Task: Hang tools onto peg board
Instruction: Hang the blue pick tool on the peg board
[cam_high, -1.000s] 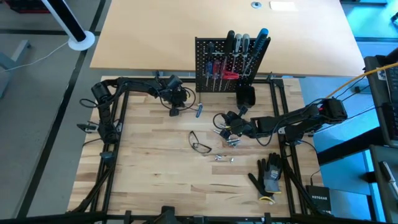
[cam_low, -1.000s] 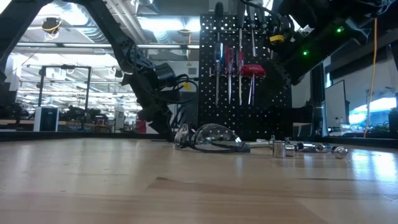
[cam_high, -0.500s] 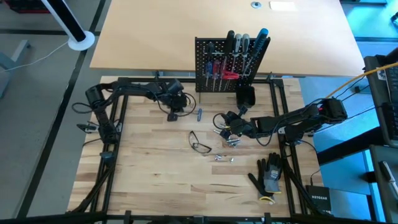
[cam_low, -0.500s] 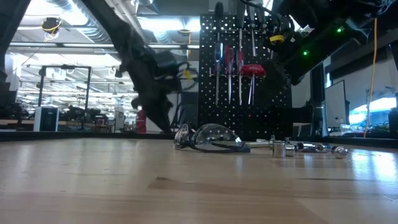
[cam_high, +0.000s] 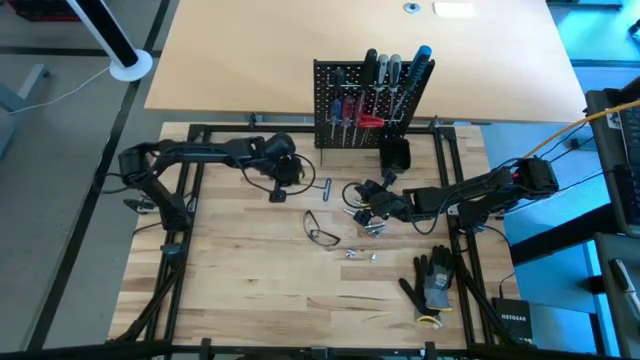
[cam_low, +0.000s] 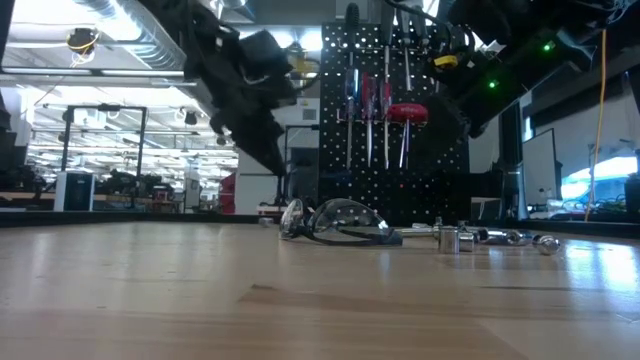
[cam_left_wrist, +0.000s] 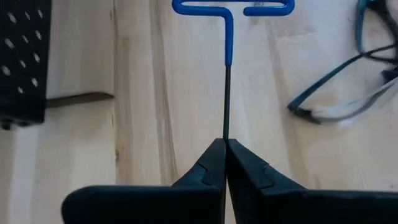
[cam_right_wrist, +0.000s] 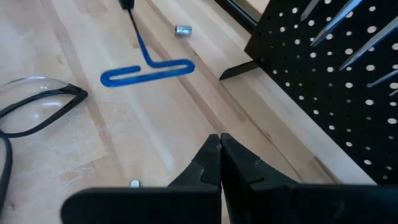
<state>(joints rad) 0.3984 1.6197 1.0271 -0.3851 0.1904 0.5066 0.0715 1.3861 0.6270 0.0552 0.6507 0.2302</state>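
Left wrist view showed my left gripper (cam_left_wrist: 225, 146) with its fingers pressed together on the thin dark shaft of a blue T-handle hex key (cam_left_wrist: 231, 25), the T-bar pointing away from the wrist over the bare wood of the table (cam_left_wrist: 155, 93). In the high view that gripper (cam_high: 290, 180) sat left of centre on the far half of the table, in front of and to the left of the peg board (cam_high: 345, 100); the blue handle showed just to its right. The key was lifted clear of the wood, not lying on it.

Right gripper (cam_right_wrist: 220, 146) was closed on nothing, hanging over the table near the peg board's foot; in the high view it (cam_high: 372, 205) waited right of centre.

Handling notes, my judgement only:
- The key looked light and stiff: a slim steel shaft with a coated handle.
- The shaft was thin and smooth, so a pinch there could let it roll or swing. A grip close under the T-bar would control it better.
- The T-bar was the natural part to catch on a hook, so it should stay free of the fingers.

Peg board already carried several screwdrivers, red and blue handles among them. Safety glasses (cam_high: 322, 233), small sockets (cam_high: 360, 253) and black gloves (cam_high: 432, 283) lay on the near half, well clear of the key.
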